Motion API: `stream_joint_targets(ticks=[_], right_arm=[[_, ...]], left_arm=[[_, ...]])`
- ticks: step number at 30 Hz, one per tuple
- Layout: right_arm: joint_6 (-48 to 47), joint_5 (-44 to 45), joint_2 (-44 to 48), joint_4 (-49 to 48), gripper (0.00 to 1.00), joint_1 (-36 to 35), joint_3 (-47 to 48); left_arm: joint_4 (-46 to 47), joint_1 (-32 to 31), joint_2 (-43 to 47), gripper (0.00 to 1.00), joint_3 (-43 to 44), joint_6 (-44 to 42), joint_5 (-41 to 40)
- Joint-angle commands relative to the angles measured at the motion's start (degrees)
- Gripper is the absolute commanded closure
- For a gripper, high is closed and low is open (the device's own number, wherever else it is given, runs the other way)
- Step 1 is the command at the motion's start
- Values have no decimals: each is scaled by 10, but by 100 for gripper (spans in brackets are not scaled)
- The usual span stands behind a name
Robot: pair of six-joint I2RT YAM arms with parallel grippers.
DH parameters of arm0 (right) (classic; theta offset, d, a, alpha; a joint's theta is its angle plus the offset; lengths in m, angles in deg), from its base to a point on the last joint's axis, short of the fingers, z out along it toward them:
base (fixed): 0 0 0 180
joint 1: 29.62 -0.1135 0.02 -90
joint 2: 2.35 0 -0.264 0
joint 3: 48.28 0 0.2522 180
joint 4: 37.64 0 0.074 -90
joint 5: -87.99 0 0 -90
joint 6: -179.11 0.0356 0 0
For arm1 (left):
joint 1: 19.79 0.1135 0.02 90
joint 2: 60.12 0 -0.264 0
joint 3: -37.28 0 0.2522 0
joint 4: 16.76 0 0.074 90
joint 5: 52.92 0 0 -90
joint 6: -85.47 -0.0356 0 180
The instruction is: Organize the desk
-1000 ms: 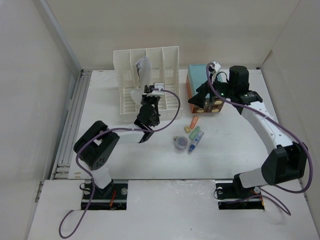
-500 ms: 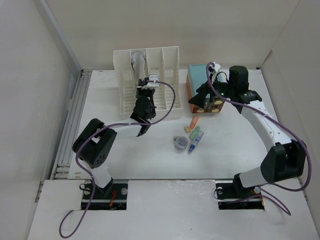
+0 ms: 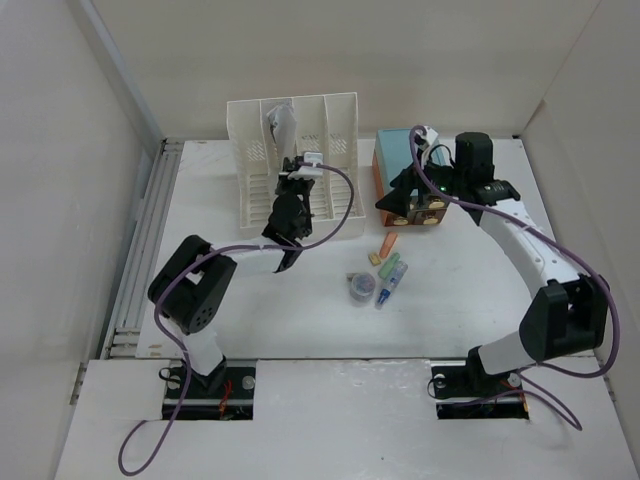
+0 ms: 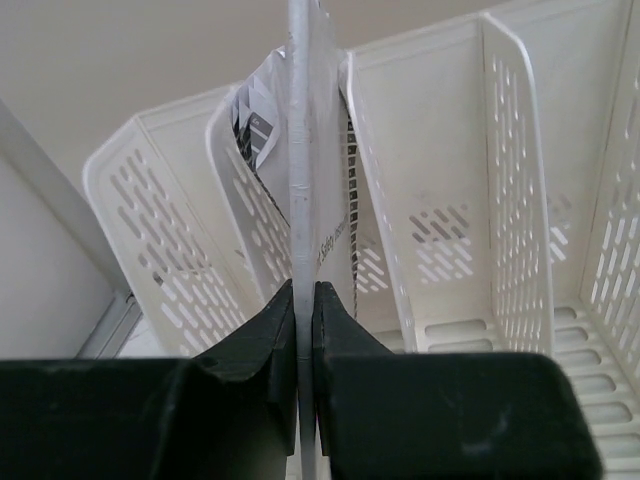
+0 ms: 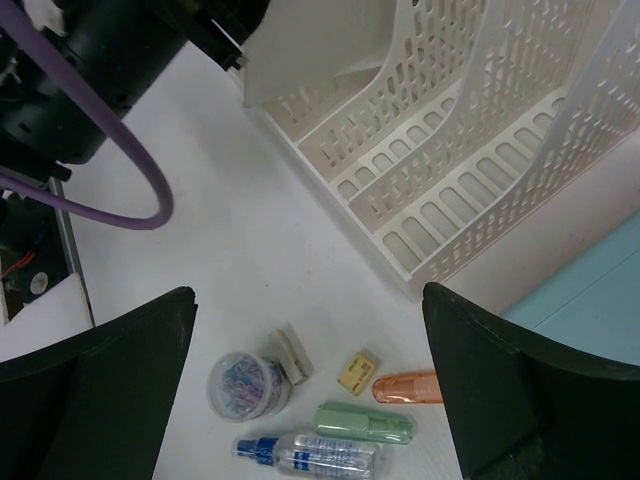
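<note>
Left wrist view: left claw (image 4: 303, 295) clamped on a paper sheet (image 4: 302, 110), upright among dividers of the file rack (image 4: 440, 200). Right claw (image 5: 310, 385) gapes wide, empty, over the table (image 5: 250, 250).

1. Robot lab test cell – plain white panels (image 3: 60, 200) box in a bare white desk (image 3: 450, 300).
2. Left arm (image 3: 200, 300) and right arm (image 3: 530, 250) bolted at near edge, purple cables (image 3: 345, 205) loose.
3. Staged office props – file rack (image 3: 335, 120), teal drawer box (image 3: 395, 150), tub of paper clips (image 3: 361, 287).
</note>
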Motion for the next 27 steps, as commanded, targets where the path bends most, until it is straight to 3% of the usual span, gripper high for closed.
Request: stream_joint_targets(ticks=[1, 10, 19, 20, 21, 22, 26, 27], right_arm=[[-11, -23, -2, -7, 0, 4, 2], [-26, -40, -12, 4, 0, 4, 2], [-38, -40, -18, 20, 0, 4, 7], [-38, -40, -18, 20, 0, 4, 7], [-38, -40, -18, 20, 0, 4, 7], [-38, -40, -18, 20, 0, 4, 7], [-38, -45, -18, 20, 0, 4, 12], [-38, -45, -18, 20, 0, 4, 12]], left_arm=[[378, 3, -21, 100, 6, -2, 21], [452, 3, -94, 100, 23, -14, 16], [403, 3, -66, 99, 23, 14, -31], [369, 3, -50, 91, 17, 22, -41], [355, 3, -41, 70, 17, 31, -41], [320, 3, -24, 61, 17, 43, -48], [210, 9, 14, 43, 30, 84, -48], [129, 17, 38, 42, 37, 123, -43]])
